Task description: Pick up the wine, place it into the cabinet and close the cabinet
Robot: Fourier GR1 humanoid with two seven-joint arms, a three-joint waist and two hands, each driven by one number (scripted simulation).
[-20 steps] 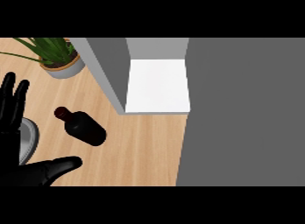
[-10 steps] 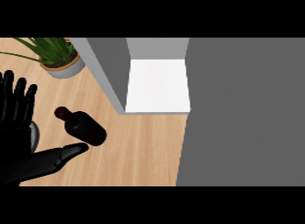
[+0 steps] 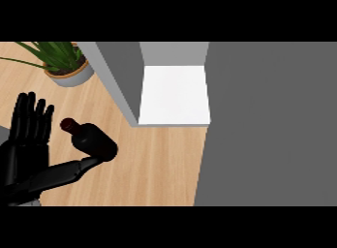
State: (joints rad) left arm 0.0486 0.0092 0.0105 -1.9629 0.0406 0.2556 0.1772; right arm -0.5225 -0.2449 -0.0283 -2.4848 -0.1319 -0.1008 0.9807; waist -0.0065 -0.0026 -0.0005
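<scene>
Head view, single entry.

Item 1: left hand [image 3: 24, 156]. It entered from the 7 o'clock corner with its back toward the viewer. The fingers [image 3: 32, 116] were straight, close together and pointed to 12 o'clock. The thumb [image 3: 69, 170] was spread wide toward 2 o'clock. The hand was open and curled round nothing. The thumb's tip lay against the lower end of item 2; black met black there, so true contact could not be told.

Item 2: wine bottle [image 3: 94, 142]. It was dark and stood upright on the wooden counter [image 3: 160, 167], with its neck and cap seen toward 10 o'clock. It sat in the crook between the fingers and the thumb, just beside the fingers at their 3 o'clock, and outside the cabinet.

Item 3: cabinet [image 3: 175, 94]. It stood open with a bare white floor, at 1 o'clock from the bottle. Its grey side wall [image 3: 117, 77] stood between the bottle and the white floor.

Item 4: potted plant [image 3: 66, 68], with green leaves in a grey pot, at 12 o'clock from the hand and near the cabinet wall.

Item 5: broad grey surface [image 3: 275, 123], which filled the 3 o'clock side.
</scene>
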